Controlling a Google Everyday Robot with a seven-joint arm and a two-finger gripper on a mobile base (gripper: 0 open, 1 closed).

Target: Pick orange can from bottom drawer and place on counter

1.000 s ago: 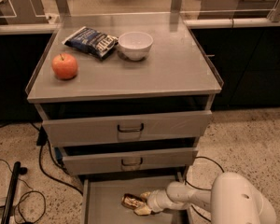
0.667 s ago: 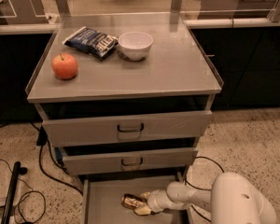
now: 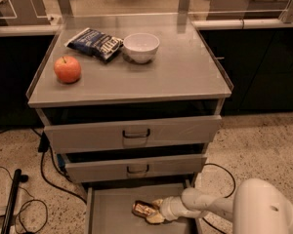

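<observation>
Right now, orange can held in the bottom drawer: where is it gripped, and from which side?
Probably across its curved body, coming in low from the right. The orange can is held on its side just above the floor of the bottom drawer, so its round flanks are exposed, and the gripper is at its right end.

smooth white rounded arm (image 3: 212, 204), pale tan gripper (image 3: 155, 211) in bottom drawer (image 3: 112, 212)

Holding the gripper (image 3: 155, 211) low inside the pulled-out bottom drawer (image 3: 112, 214), gripping the orange can (image 3: 142, 208) just above its floor; bearing an apple (image 3: 67, 69), snack bag (image 3: 95, 43) and white bowl (image 3: 141, 47) on the counter (image 3: 180, 69).
</observation>
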